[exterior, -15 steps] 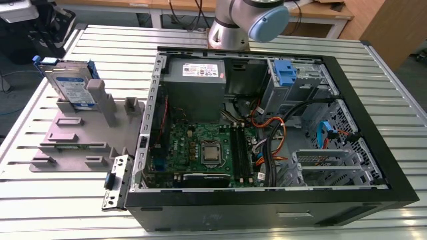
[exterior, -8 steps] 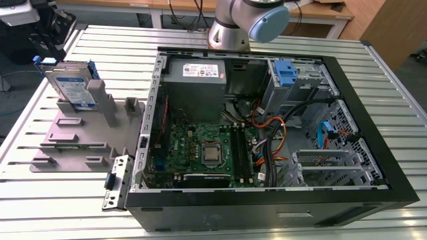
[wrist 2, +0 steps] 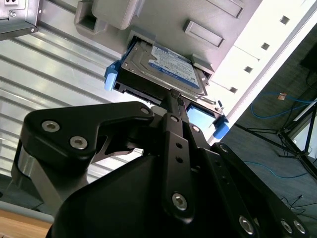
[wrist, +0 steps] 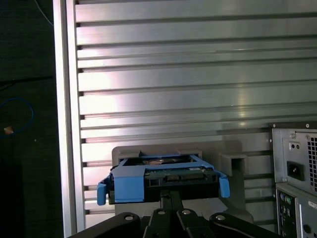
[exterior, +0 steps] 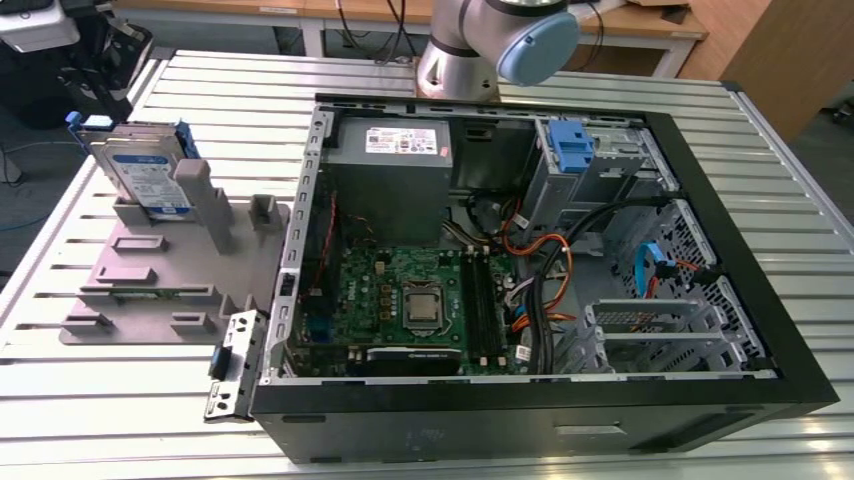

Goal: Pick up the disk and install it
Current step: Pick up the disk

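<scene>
Gripper (wrist 2: 171, 95) is at the near edge of the disk (wrist 2: 163, 67); it is not clamped. The disk is seated directly ahead in the grey holder (wrist 2: 233, 20). Risk: an off-centre hold could tilt it, jamming its blue rails (wrist 2: 111, 78).

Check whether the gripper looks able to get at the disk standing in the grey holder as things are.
Probably yes. In the second wrist view the gripper sits right at the exposed edge of the disk, which sticks out of the grey holder, and nothing lies between them. It is not gripping the disk.
</scene>
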You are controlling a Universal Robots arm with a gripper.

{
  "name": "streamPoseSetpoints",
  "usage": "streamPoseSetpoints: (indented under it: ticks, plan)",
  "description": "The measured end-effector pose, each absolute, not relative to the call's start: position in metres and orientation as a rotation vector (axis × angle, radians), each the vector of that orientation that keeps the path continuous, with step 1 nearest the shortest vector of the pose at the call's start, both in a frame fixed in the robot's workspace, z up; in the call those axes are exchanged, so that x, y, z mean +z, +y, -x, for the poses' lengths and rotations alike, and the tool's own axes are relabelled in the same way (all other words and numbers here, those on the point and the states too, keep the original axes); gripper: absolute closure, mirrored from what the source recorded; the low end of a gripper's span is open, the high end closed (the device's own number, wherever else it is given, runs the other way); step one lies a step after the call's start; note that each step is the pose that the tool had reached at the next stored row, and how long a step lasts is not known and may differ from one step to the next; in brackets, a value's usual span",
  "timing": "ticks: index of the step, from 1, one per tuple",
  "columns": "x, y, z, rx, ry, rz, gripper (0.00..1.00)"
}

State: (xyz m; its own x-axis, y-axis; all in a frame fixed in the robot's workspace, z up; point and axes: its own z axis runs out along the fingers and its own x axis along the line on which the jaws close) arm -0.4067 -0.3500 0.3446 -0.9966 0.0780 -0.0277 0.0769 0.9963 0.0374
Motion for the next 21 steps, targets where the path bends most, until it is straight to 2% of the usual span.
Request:
streamPoseSetpoints:
  ticks: [21]
  plan:
    - [0.3529,-0.3500,0.4067,0.056,3.110,-0.120,0.89]
